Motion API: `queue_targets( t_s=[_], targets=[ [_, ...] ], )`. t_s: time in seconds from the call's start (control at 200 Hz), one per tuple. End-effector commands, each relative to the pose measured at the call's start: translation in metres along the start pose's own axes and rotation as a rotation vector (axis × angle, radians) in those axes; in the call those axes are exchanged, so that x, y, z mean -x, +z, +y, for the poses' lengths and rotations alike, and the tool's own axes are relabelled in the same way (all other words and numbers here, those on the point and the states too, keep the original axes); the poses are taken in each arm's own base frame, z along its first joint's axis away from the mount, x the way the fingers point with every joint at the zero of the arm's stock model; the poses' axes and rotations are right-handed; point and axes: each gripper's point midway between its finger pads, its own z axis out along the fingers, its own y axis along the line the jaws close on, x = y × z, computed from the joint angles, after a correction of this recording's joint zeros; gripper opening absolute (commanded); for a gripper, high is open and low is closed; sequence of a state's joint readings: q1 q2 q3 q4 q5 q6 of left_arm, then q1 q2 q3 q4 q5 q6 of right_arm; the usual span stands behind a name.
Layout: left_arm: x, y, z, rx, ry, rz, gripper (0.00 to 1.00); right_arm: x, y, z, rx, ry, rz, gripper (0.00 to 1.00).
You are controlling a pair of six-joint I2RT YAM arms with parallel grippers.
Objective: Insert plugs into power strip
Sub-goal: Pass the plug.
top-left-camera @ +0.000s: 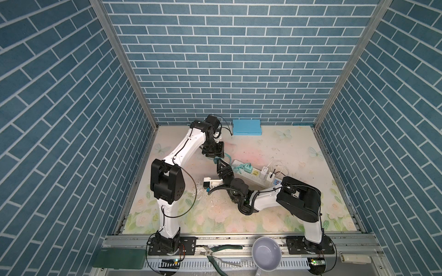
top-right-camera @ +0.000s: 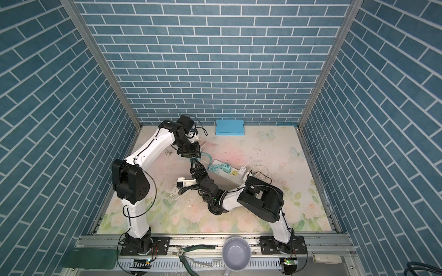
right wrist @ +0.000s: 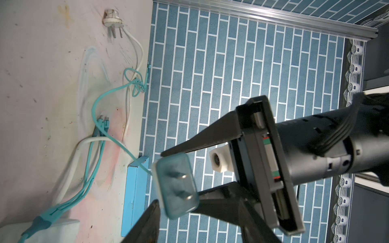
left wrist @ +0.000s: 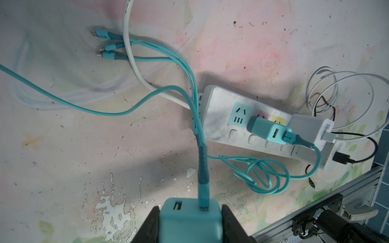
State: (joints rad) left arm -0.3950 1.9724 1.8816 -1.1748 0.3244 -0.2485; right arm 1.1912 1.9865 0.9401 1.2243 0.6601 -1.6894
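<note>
My left gripper (left wrist: pixel 190 210) is shut on a mint-teal plug (left wrist: pixel 189 221) and holds it above the mat, left of the power strip (left wrist: pixel 216 101). The plug's teal cable (left wrist: pixel 203 160) runs up from its top. In the right wrist view this held plug (right wrist: pixel 175 185) shows its two metal prongs. My right gripper (right wrist: pixel 199 210) is open just below it, touching nothing. On the strip, a second teal plug (left wrist: pixel 267 130) and two white plugs (left wrist: pixel 309 128) sit in sockets, and the blue socket face (left wrist: pixel 240 114) is free. Both top views show the two grippers (top-left-camera: pixel 216 156) (top-right-camera: pixel 192 165) almost meeting at the strip's left end (top-left-camera: pixel 236 163).
A light-blue flat box (top-left-camera: pixel 246 127) lies at the back wall. Loose teal cable ends (left wrist: pixel 105 45) and the strip's white cord (left wrist: pixel 130 52) trail across the mat left of the strip. A grey bowl (top-left-camera: pixel 266 254) and pliers (top-left-camera: pixel 215 253) rest on the front rail.
</note>
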Motion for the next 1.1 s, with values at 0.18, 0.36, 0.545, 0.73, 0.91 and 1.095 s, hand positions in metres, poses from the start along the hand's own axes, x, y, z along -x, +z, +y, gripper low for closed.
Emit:
queue_targets(
  t_s=[0.18,0.36,0.545,0.73,0.91,1.095],
  targets=[
    [-0.009,-0.008,-0.002,-0.017,-0.003,-0.017,0.37,0.005,0.010,-0.015,0.005,0.075,0.009,0.57],
    [-0.008,-0.009,-0.005,-0.030,-0.001,-0.021,0.36,0.007,0.013,-0.011,0.020,0.091,0.010,0.57],
    [-0.005,-0.016,-0.005,-0.032,0.006,-0.035,0.37,0.009,0.015,0.002,0.059,0.096,0.016,0.57],
    [-0.004,-0.022,-0.004,-0.020,0.012,-0.049,0.37,0.012,0.018,0.006,0.078,0.105,0.019,0.53],
    [-0.007,-0.023,-0.009,-0.040,0.016,-0.050,0.36,0.014,0.024,0.011,0.092,0.096,0.018,0.41],
    [-0.009,-0.022,-0.010,-0.047,0.023,-0.045,0.36,0.016,0.030,0.007,0.088,0.098,0.018,0.41]
  ],
)
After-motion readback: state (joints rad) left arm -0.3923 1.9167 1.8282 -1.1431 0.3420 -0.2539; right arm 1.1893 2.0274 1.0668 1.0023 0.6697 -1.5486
